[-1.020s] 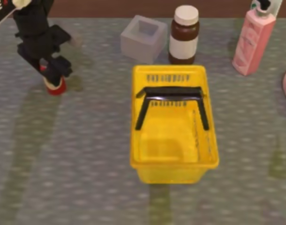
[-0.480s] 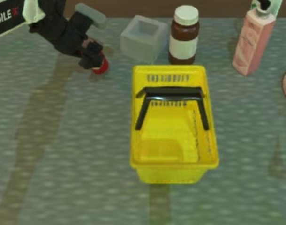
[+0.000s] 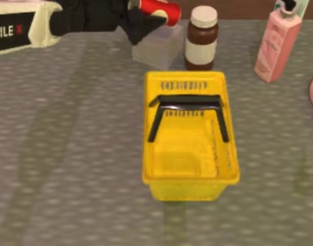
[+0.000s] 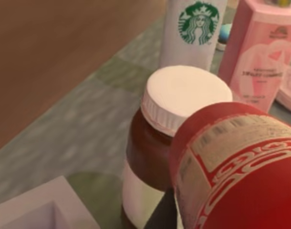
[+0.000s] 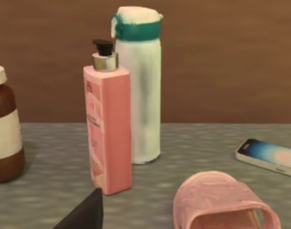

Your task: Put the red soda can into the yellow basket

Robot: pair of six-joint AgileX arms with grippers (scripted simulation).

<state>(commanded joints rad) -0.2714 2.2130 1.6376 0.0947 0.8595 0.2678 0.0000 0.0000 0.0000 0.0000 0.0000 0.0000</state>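
The red soda can (image 3: 162,10) hangs in the air at the table's far edge, over the small grey box, tipped on its side. My left gripper (image 3: 146,16) is shut on it, the arm reaching in from the upper left. In the left wrist view the red soda can (image 4: 241,171) fills the near corner, its white lettering showing. The yellow basket (image 3: 187,190) stands at the table's middle, handles folded across its far half, nothing inside. It lies nearer than the can and slightly to its right. Only a dark tip of my right gripper (image 5: 86,214) shows.
A grey box (image 3: 155,50) sits under the can, with a brown white-lidded jar (image 3: 201,38) just right of it. A pink pump bottle (image 3: 277,43) stands far right. A white flask (image 5: 138,86), a phone (image 5: 269,155) and a pink slipper (image 5: 222,200) lie beyond.
My left gripper has lifted the can off the table at the left and carried it right and up, from the far left to above the grey box.
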